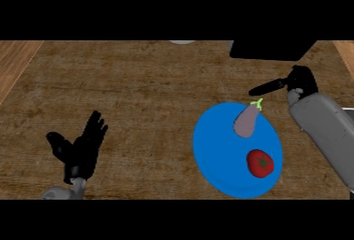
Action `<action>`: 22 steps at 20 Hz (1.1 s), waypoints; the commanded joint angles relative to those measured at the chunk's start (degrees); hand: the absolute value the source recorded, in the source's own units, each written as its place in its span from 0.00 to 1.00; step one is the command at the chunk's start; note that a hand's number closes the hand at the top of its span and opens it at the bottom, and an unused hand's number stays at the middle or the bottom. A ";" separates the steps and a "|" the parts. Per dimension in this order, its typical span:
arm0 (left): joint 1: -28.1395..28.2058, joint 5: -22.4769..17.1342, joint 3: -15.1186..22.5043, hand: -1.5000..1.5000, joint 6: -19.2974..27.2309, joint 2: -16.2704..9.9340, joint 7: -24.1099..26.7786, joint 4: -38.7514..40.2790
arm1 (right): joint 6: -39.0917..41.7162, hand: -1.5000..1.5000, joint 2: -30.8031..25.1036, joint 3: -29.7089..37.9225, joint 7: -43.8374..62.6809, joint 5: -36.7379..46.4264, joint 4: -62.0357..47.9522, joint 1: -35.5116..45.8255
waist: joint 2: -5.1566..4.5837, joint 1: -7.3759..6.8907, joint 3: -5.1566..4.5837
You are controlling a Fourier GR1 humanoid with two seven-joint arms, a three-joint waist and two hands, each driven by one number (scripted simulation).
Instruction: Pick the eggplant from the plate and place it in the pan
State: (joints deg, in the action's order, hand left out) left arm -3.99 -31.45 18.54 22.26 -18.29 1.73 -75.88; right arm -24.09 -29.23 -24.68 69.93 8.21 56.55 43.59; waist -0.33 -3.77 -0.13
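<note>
Brown, grainy counter fills your view, with paler wood strips along the left and right edges. On it sits a blue plate (214, 159), and the eggplant (246, 123) lies on the plate's far half, its green stem pointing away from you toward the right hand (296, 82). A tomato (261, 163) rests on the near half of the same plate, apart from the eggplant.

Your right hand hovers just beyond the plate's far right rim, near the stem but not touching it. One finger or the thumb juts out to the left; the rest of the fingers you cannot tell apart from here. Your left hand (79, 147) rests near the lower left, fingers straight and spread, holding nothing.

A black object (269, 49) at the top edge is likely the pan, though only part of it shows.

Watch the approach: the eggplant is slim and tapered, so a grasp near the stem could let it roll or slip. Coming in low may also nudge the plate or knock the tomato.
</note>
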 commanded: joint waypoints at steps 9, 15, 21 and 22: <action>-0.92 0.28 -0.25 0.50 0.46 0.82 -0.71 0.47 | 31.57 0.00 2.59 -0.89 8.88 -18.16 -17.85 6.56 | -0.95 -0.27 0.05; 1.52 0.18 0.25 0.50 0.39 1.17 -1.16 -1.18 | 38.92 0.00 3.66 -1.43 8.22 -20.70 -27.42 12.89 | -0.55 -0.10 0.09; 1.29 0.35 -0.56 0.50 0.63 0.09 -2.42 -1.52 | 44.33 0.00 9.15 0.61 9.32 -27.81 -33.92 13.41 | -0.30 0.75 0.10; 2.18 1.62 1.34 0.50 2.76 1.97 -2.21 -3.09 | 44.95 0.00 8.56 0.70 7.56 -28.05 -36.23 12.43 | -0.45 0.47 0.18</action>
State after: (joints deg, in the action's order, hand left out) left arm -3.29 -30.49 18.49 23.57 -17.52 0.24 -77.81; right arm 10.47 -22.35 -24.60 67.07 -17.29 24.54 54.64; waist -0.79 -3.38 0.09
